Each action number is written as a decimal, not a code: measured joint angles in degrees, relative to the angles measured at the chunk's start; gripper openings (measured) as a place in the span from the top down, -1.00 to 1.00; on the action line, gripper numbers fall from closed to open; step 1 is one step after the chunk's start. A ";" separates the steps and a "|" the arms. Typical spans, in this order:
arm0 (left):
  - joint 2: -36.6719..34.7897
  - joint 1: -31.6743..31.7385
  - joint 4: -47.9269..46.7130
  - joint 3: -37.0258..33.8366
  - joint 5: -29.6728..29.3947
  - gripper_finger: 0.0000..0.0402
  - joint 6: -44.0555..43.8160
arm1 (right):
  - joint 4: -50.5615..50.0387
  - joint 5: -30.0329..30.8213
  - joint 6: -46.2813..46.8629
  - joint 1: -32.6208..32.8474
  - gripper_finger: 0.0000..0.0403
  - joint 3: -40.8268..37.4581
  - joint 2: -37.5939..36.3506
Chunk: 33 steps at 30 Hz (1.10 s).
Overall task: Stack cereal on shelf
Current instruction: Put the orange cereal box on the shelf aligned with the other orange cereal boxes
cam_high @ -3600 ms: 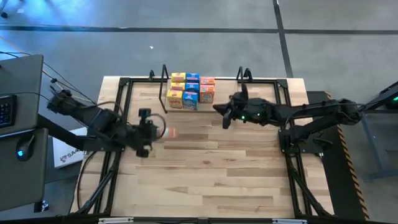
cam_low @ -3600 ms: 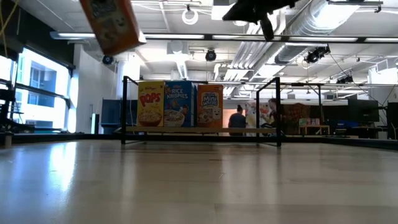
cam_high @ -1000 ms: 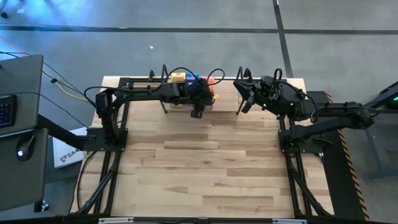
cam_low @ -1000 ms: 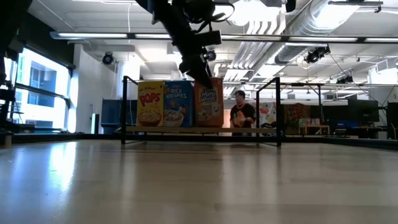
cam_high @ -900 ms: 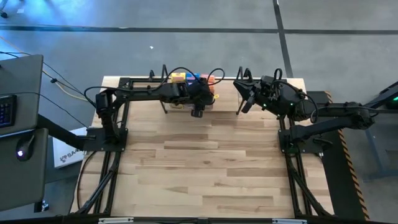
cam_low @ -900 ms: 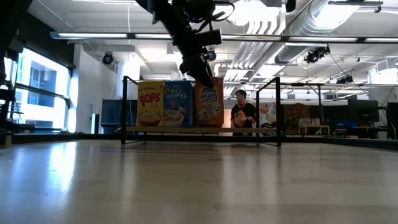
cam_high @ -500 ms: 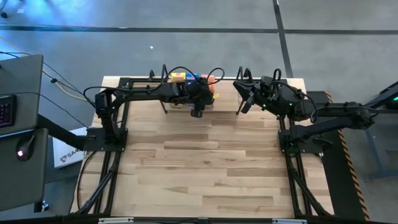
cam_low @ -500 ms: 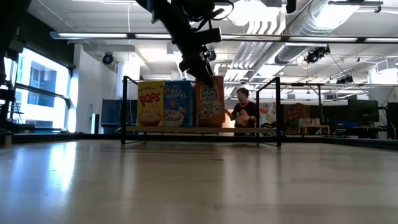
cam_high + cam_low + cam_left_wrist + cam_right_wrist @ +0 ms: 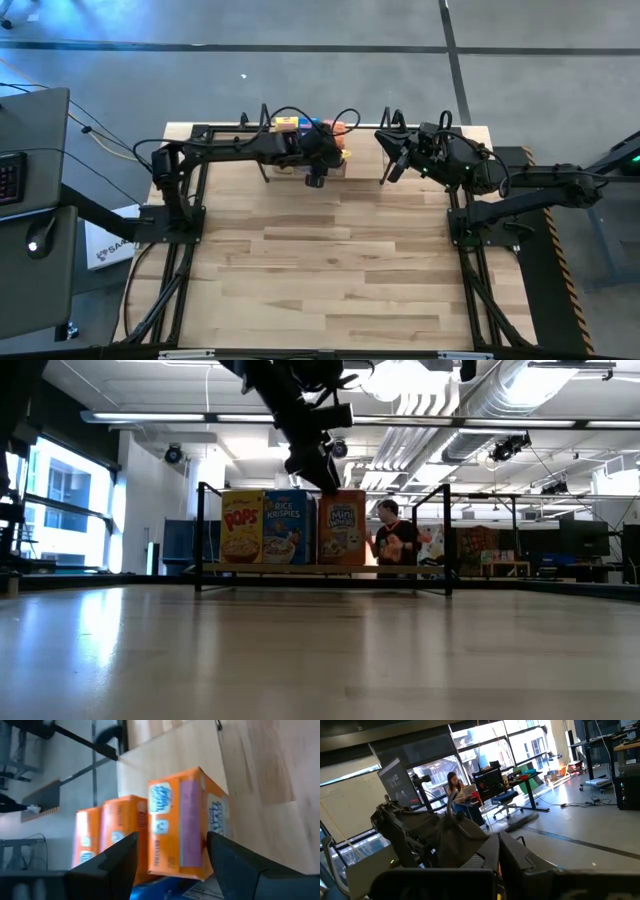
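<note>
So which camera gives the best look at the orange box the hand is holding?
The left wrist view: the orange box fills it, between the left hand's fingers. The low view shows its front at the row's end; the high view mostly hides it; the right wrist view misses it.

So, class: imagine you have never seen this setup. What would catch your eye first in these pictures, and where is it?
First, the left gripper at the far edge of the table, its fingers either side of an orange cereal box at the shelf. Next, the row of bright boxes there: a yellow box, a blue box and the orange one. The right gripper waits, shut, by the shelf's right end.
</note>
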 joint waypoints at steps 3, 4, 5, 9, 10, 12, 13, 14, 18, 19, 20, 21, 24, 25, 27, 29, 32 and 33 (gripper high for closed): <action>-1.37 -0.06 0.90 -0.01 0.04 -0.10 0.02 | 0.00 0.00 0.00 0.00 1.00 0.00 0.00; -1.84 -0.09 1.03 -0.01 0.04 -0.10 0.00 | 0.00 0.00 0.00 0.00 1.00 0.00 0.00; -2.45 -0.15 1.21 0.00 0.06 -0.10 0.01 | 0.00 -0.01 -0.01 0.00 1.00 0.00 0.00; -6.58 -0.20 0.27 -0.01 1.19 -0.10 -1.26 | 0.03 -0.02 -0.17 0.00 1.00 0.00 0.13; -8.01 -0.20 0.17 0.00 2.00 -0.10 -2.99 | 0.00 -0.02 -0.15 0.00 1.00 0.00 0.23; -11.22 -0.04 -1.23 -0.02 5.49 -0.07 -8.48 | -0.11 -0.02 -0.07 0.00 1.00 0.00 0.80; -13.01 0.19 -1.39 0.00 8.05 -0.04 -11.42 | -0.11 -0.08 -0.06 0.00 1.00 0.00 1.21; -14.98 0.68 -1.69 -0.11 11.26 0.01 -14.25 | -0.32 -0.39 0.00 0.00 1.00 0.00 1.66; -24.26 1.95 1.06 -4.83 19.48 0.35 -21.80 | -1.44 -1.49 0.56 -0.07 1.00 0.00 4.51; -26.90 1.95 2.77 -7.10 20.24 0.47 -22.90 | -1.84 -1.48 1.62 -0.09 1.00 0.01 5.49; -29.84 1.93 5.02 -9.94 21.00 0.61 -23.87 | -2.68 -1.69 3.03 -0.28 1.00 0.04 6.48; -32.89 1.90 7.60 -12.99 21.60 0.76 -24.94 | -4.11 -2.18 4.61 -0.54 1.00 0.04 7.49; -42.02 1.85 18.85 -23.51 22.77 0.94 -29.80 | -11.19 -6.36 8.47 -1.98 1.00 1.83 11.42; -44.99 1.84 22.86 -27.12 22.73 0.93 -31.71 | -15.47 -7.94 9.26 -2.60 1.00 3.45 13.05; -50.28 1.49 30.74 -33.77 22.65 0.94 -34.99 | -25.57 -9.42 10.39 -3.65 1.00 7.47 16.57; -54.75 1.11 37.41 -39.15 21.98 0.98 -37.68 | -34.78 -9.06 10.45 -4.55 1.00 11.63 20.50; -59.98 0.98 43.29 -44.67 20.05 0.98 -41.80 | -44.42 -7.90 9.40 -5.86 1.00 16.21 26.50; -61.33 0.98 44.15 -45.82 19.60 0.98 -42.63 | -46.71 -7.53 8.73 -6.26 1.00 17.11 28.30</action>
